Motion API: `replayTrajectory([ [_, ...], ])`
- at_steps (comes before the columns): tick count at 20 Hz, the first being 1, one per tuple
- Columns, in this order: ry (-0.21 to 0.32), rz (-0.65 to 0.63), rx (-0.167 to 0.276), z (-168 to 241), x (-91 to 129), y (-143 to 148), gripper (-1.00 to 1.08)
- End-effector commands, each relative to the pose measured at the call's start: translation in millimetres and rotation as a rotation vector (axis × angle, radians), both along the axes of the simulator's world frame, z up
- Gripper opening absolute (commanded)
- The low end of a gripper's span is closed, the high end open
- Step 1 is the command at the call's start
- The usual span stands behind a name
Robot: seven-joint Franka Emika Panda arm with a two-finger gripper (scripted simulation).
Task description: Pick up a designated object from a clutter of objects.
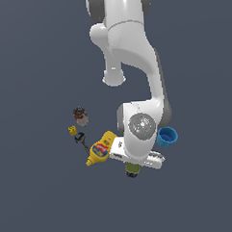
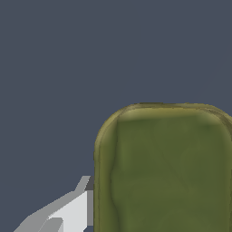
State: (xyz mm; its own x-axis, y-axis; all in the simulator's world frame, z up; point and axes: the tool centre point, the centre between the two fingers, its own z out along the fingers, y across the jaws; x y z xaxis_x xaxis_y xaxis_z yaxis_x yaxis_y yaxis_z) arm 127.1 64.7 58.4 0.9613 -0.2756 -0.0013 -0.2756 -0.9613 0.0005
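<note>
The olive-green can fills much of the wrist view, very close to the camera. One grey finger lies right against its side; the other finger is hidden. In the exterior view only the end of the can pokes out from under the white hand, and my gripper sits directly over it, fingertips hidden. The yellow mustard bottle lies just toward the exterior view's left of the hand.
A blue cup stands close on the exterior view's right of the wrist. A small brown jar, a tiny yellow piece and a thin dark item lie beyond the mustard bottle.
</note>
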Motion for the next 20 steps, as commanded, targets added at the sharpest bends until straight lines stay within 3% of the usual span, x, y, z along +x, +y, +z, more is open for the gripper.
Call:
replayTrajectory([
  [1, -0.001, 0.0, 0.0, 0.1, 0.7, 0.0, -1.0],
  [13, 0.0, 0.0, 0.0, 2.3, -0.5, 0.7, -1.0],
  [20, 0.0, 0.0, 0.0, 25.3, -6.9, 4.8, -1.0],
])
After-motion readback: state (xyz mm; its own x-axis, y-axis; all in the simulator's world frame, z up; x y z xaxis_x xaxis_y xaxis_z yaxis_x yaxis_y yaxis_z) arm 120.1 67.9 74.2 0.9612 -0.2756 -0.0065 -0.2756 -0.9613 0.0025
